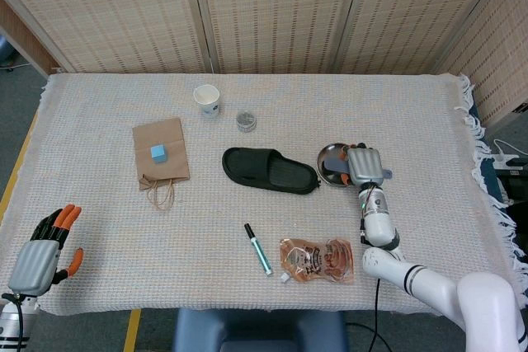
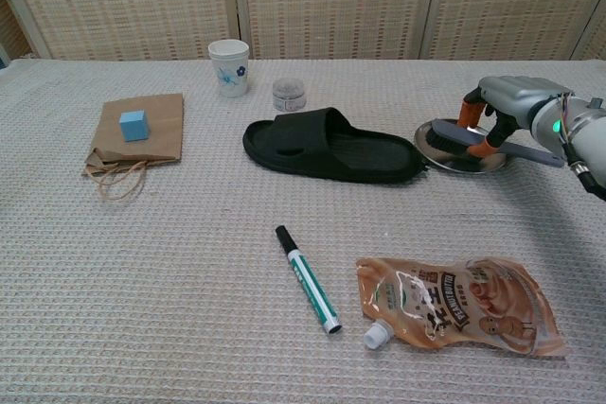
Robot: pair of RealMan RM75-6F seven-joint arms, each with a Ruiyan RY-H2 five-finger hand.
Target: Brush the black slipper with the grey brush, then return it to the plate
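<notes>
The black slipper (image 1: 271, 171) (image 2: 331, 147) lies near the middle of the table, its heel end touching the metal plate (image 1: 328, 154) (image 2: 445, 160) to its right. My right hand (image 1: 363, 164) (image 2: 511, 101) is over the plate and grips the grey brush (image 2: 454, 132). The brush head sits just above the plate and its handle (image 2: 535, 153) sticks out to the right. My left hand (image 1: 37, 253) hangs off the table's near left corner, holding nothing with its fingers apart, and appears only in the head view.
A brown paper bag (image 1: 161, 150) with a blue cube (image 1: 157, 152) on it lies at the left. A paper cup (image 1: 206, 99) and a small jar (image 1: 246, 120) stand behind the slipper. A marker (image 1: 257, 249) and a sauce pouch (image 1: 318, 257) lie near the front edge.
</notes>
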